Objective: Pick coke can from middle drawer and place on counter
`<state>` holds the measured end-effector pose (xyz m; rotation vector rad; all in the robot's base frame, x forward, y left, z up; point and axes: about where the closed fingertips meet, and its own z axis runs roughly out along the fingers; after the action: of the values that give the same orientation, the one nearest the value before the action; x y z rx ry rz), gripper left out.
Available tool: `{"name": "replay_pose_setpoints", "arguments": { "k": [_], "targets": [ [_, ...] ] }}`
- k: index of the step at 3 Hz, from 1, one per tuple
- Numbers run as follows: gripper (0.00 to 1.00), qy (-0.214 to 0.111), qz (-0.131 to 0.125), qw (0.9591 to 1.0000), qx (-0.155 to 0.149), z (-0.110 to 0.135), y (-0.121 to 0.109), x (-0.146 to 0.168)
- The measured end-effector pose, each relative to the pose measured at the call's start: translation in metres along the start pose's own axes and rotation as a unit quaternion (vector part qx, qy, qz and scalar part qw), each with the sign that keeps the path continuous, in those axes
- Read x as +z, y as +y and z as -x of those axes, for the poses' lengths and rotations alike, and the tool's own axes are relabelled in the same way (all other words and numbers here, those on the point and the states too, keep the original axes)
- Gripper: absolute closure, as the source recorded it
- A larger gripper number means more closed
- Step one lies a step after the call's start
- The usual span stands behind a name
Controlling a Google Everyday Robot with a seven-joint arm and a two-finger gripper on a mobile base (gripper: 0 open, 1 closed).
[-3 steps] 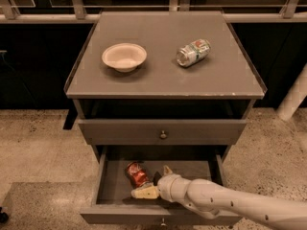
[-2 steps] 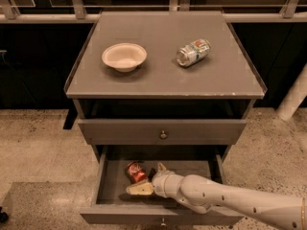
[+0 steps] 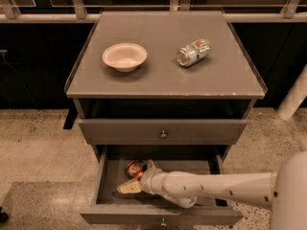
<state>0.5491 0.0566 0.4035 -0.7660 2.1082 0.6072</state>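
Note:
The coke can [image 3: 135, 168], red with a silver end, lies on its side at the back left of the open middle drawer [image 3: 109, 191]. My gripper [image 3: 136, 177] reaches into the drawer from the right on a white arm. One pale finger [image 3: 128, 188] lies in front of the can and another shows behind it, so the jaws stand either side of the can. The counter [image 3: 158, 75] is the grey cabinet top above.
A cream bowl [image 3: 124, 56] sits on the counter's left. A green-and-white can [image 3: 193, 52] lies on its side at the right. The upper drawer front [image 3: 163, 131] with a knob is closed. A railing runs behind the cabinet. Speckled floor surrounds it.
My gripper and arm have moved left inside the drawer, closing in on the coke can; the fingers now flank it. The can has not moved.

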Motion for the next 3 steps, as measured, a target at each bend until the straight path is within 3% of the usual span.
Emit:
{"name": "replay_pose_setpoints", "arguments": {
  "k": [2,3],
  "targets": [
    [0.0,0.053,-0.061,0.996,-0.038,-0.01,0.003,0.039],
    [0.0,0.053,-0.061,0.996,-0.038,-0.01,0.003,0.039]
  ]
}}
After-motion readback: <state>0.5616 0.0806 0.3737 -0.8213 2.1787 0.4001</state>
